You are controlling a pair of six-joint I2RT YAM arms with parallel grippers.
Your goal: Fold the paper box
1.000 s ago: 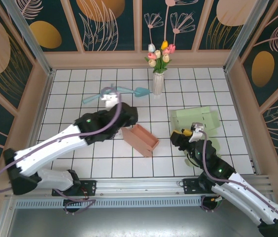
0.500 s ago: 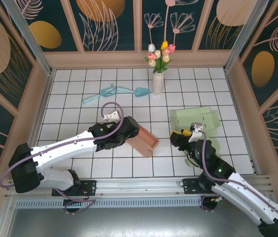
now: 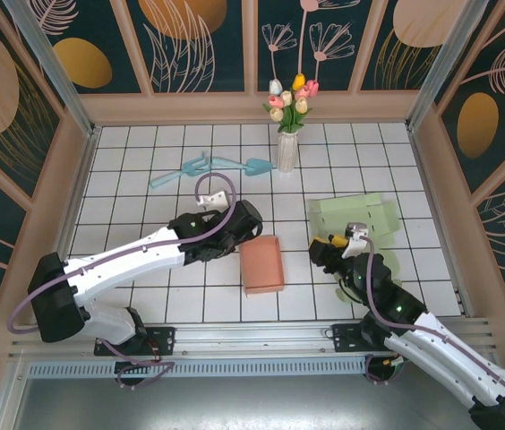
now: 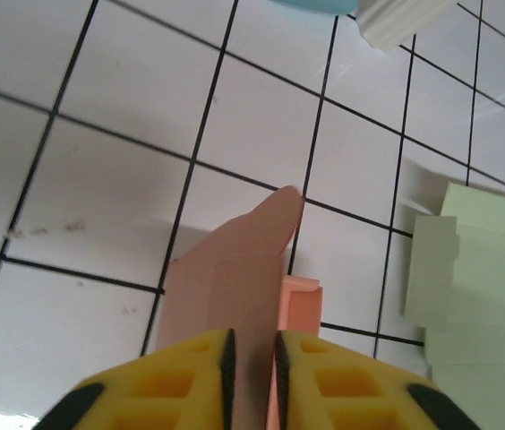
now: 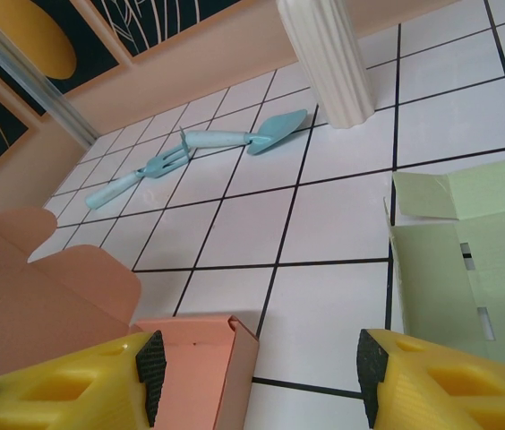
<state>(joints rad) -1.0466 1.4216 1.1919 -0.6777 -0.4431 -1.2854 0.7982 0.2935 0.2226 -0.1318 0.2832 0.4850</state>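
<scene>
Top view: pink paper box sits on the white tiled desk just below frame centre, between the two arms. A second ago it lay tilted with its open inside showing and one long wall up. Now it is lying flat, with its open side facing the camera, and it sits slightly further right and lower in frame.

Left tool has swung in from the upper left. It was wide open then; now it is pinched on the box's upper-left edge. Left wrist view confirms this: a rounded pink tuck flap runs up from between the yellow fingers, and the jaws are closed to a narrow slot on it.

Right tool hasn't moved. It is right of centre with jaws spread wide, near the box's right edge but not touching it. Right wrist view: yellow fingers sit at the two lower corners, the box's open end is low in frame between them, and the rounded flaps are at far left.

Box is salmon pink card with crisp creases.

Also on the desk:
- green flat box, right of centre
- vase of flowers, top centre
- blue trowel and blue fork, to the left of the vase
</scene>
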